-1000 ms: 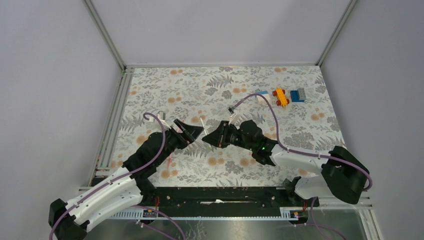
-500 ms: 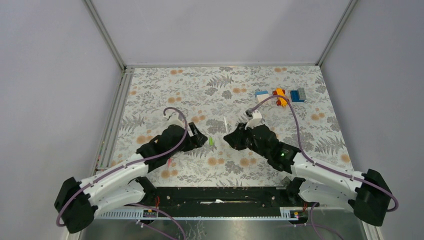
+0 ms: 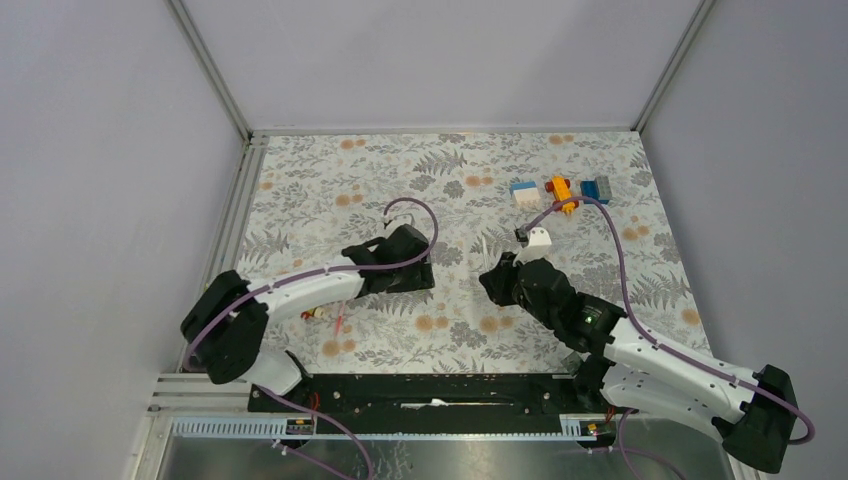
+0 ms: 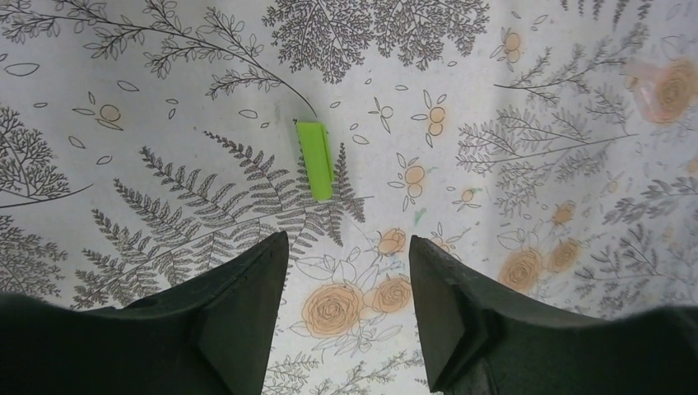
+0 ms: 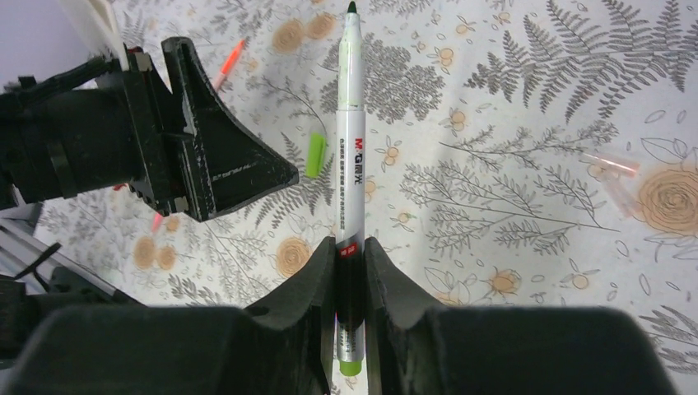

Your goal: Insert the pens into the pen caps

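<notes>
Your right gripper (image 5: 351, 271) clamped the stiff-looking pen (image 5: 349, 148); your wide, empty left gripper (image 4: 349, 271) faced the likely light, slippery cap (image 4: 314, 159) at twelve o'clock, best pinched midway.

A robotics lab test cell: plain grey panels (image 3: 440, 60) in aluminium framing (image 3: 208, 70) enclose the floral-covered worktop (image 3: 400, 170) on three sides.

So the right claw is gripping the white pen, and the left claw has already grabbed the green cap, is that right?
Not quite. The right claw does grip the white pen, but the left claw is open and empty: the green cap lies on the table just ahead of it, as the left wrist view shows.
</notes>
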Motion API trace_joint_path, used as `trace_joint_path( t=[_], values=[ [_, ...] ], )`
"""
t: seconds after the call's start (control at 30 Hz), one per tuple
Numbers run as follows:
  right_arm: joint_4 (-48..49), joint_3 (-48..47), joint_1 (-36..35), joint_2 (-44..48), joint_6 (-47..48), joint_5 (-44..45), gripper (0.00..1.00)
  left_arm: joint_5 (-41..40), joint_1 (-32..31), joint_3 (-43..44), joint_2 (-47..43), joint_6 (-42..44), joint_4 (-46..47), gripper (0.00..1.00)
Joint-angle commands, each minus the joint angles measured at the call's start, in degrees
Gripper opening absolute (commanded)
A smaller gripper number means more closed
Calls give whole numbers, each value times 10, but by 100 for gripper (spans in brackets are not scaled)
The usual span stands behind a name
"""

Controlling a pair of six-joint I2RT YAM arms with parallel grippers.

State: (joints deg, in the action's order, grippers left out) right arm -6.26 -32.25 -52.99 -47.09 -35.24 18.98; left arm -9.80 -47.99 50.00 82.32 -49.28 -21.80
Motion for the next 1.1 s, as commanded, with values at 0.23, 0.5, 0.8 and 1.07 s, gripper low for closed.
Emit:
trace_joint_path(
  t=[0.23,0.5,0.8,1.07],
  values=[
    [-34,5,-2,12,30,20,0,-32,-12,80,102,2,-35,54],
    [-34,8,-1,25,36,23,0,-57,-12,111,151,7,-52,49],
    [-34,11,-2,30,47,22,0,-82,-12,147,199,19,-71,43],
    [-34,15,-2,38,57,28,0,-97,-12,169,227,16,-94,34]
  ],
)
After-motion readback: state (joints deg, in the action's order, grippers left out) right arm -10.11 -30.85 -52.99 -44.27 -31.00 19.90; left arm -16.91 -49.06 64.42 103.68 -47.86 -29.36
